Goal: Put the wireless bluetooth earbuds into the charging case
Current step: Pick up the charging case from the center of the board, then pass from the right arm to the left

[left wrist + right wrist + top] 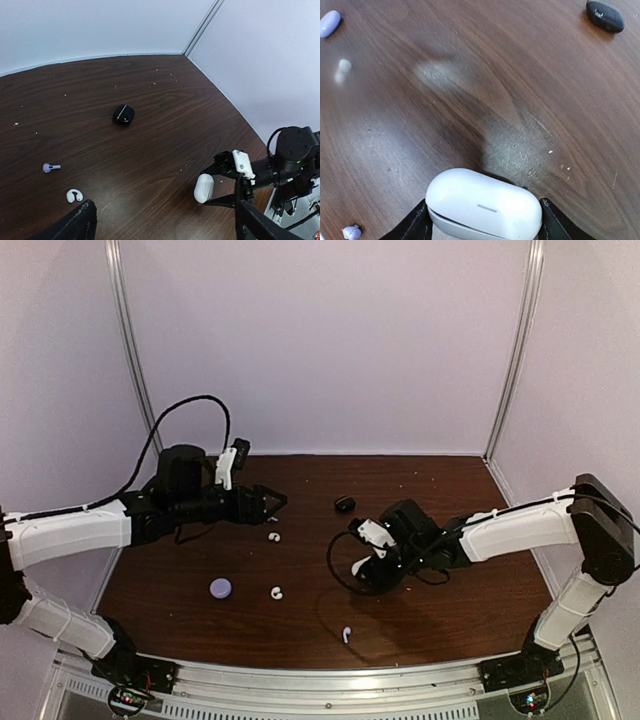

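Over counter [450, 490], gripping white case [485, 202] w/ R fingers [551, 222], L fingers [75, 225] wide, empty — next: open it, fetch white earbud [277, 592].

Readable text: none in any view.
White case [484, 207]: one short grey dash on its front, no lettering.
Black case [123, 114]: small pale mark, too small to read.
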`<state>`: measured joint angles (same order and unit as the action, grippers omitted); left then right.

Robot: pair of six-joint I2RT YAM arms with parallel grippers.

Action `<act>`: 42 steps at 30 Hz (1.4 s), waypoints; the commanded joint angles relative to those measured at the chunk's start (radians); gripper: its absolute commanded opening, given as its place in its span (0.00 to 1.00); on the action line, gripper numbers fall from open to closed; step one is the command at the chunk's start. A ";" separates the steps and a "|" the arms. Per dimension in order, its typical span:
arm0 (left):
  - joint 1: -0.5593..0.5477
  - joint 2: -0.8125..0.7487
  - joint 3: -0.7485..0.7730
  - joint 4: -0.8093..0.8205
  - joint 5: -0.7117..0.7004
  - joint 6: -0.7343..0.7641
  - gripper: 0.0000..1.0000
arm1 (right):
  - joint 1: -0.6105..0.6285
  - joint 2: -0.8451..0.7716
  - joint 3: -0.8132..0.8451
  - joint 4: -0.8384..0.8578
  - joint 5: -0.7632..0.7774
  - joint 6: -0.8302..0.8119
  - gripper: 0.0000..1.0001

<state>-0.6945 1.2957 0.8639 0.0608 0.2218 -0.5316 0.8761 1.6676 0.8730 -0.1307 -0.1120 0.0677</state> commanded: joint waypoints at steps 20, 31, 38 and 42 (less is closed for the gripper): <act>-0.050 0.200 -0.019 0.294 0.547 -0.052 0.65 | 0.193 -0.301 -0.088 0.312 0.117 -0.263 0.63; -0.140 0.262 0.025 0.322 0.578 -0.070 0.64 | 0.264 -0.325 -0.085 0.318 0.225 -0.322 0.63; -0.157 0.275 0.029 0.332 0.565 -0.071 0.62 | 0.283 -0.347 -0.099 0.338 0.238 -0.335 0.62; -0.157 0.269 0.031 0.332 0.544 -0.071 0.61 | 0.293 -0.371 -0.116 0.347 0.243 -0.350 0.62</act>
<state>-0.8482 1.5654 0.8635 0.3431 0.7738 -0.6006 1.1545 1.3361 0.7780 0.1768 0.0998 -0.2626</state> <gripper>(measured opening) 0.617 0.666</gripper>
